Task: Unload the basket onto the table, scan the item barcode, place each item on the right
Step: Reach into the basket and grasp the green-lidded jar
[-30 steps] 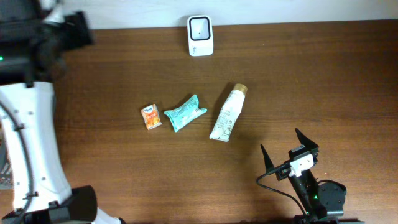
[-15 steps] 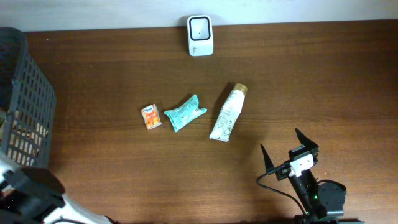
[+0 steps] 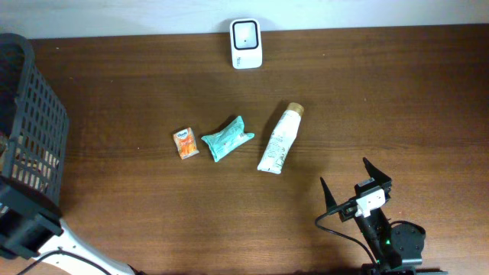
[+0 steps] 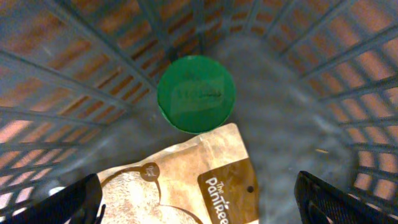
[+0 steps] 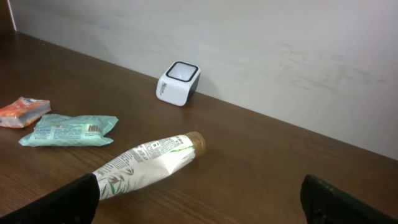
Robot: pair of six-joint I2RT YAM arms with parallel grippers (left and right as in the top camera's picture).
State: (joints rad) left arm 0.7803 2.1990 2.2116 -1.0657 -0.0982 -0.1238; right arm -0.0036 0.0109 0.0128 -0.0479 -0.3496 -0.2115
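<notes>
The right arm (image 3: 391, 246), at the near right of the scene, is mostly black. It has a rounded black joint housing (image 3: 407, 238) with a small green light (image 3: 387, 243) glowing beside it. A small white block (image 3: 370, 200) with a dark face sits just behind the jaws, and a thin black cable (image 3: 336, 228) loops out to the left and runs back to the body. The right jaws are two black, pointed, blade-like pieces; up close their fingertips (image 5: 65, 200) are matte black wedges. The left arm (image 3: 76, 252), at the near left, shows a smooth, curved white link joined to a boxy black section (image 3: 27, 229). The left jaws end in similar black fingertips (image 4: 68, 202), slightly blurred.
</notes>
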